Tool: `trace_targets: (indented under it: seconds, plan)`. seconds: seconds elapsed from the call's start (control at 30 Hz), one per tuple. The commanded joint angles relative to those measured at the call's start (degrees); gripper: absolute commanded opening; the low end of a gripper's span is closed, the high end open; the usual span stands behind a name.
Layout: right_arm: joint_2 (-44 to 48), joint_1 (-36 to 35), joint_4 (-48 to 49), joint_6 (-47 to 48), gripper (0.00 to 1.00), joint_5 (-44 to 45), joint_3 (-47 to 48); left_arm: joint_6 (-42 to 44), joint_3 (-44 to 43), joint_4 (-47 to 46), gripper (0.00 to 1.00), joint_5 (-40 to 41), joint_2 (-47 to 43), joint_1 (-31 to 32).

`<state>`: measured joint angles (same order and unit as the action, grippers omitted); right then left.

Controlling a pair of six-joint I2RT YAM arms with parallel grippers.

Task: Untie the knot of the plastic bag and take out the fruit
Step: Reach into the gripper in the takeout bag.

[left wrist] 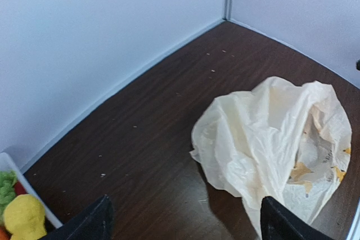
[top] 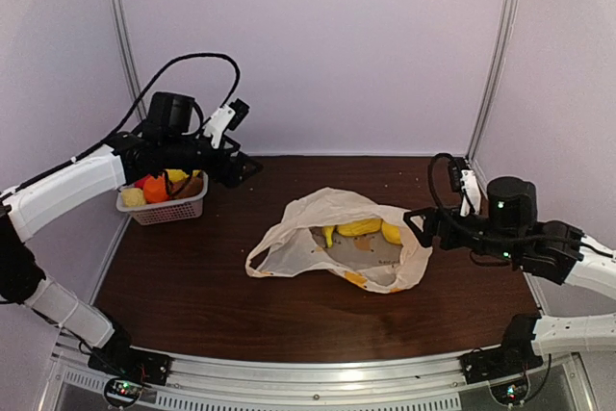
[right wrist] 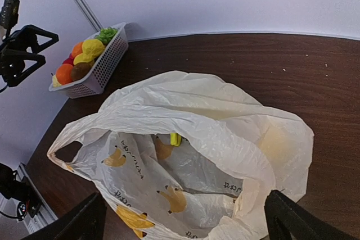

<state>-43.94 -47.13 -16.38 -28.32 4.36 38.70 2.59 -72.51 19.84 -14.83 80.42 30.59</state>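
Note:
The cream plastic bag (top: 318,207) lies slumped mid-table with its mouth gaping open; no knot shows in any view. Yellow fruit (top: 361,228) lies inside it, and the right wrist view shows only a yellow sliver (right wrist: 176,139) under the bag's (right wrist: 185,99) folded top. My right gripper (top: 416,226) is open and empty high above the bag's right edge, its jaws (right wrist: 185,223) spread wide. My left gripper (top: 250,168) is open and empty, held high beside the basket, with the bag (left wrist: 270,133) ahead to its right; its fingertips (left wrist: 93,220) frame bare table.
A white slotted basket (top: 173,209) stands at the far left holding green grapes (right wrist: 107,33), orange, yellow and brown pieces. Its corner shows in the left wrist view (left wrist: 11,168). White walls close the back and sides. A metal rail runs along the near edge (top: 318,377).

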Motion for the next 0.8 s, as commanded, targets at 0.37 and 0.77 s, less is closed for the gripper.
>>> trace_targets:
  seconds: [0.37,0.77]
  plan:
    - [-8.56,5.92,1.76,-3.79,0.76,0.52,-9.24,-3.67,-0.78,-0.26,0.93,-13.41,14.56,7.51]
    - [-12.28,7.69,7.82,-4.20,0.62,-2.70,-12.68,-3.19,-1.84,1.46,0.91,-7.91,18.37,10.21]
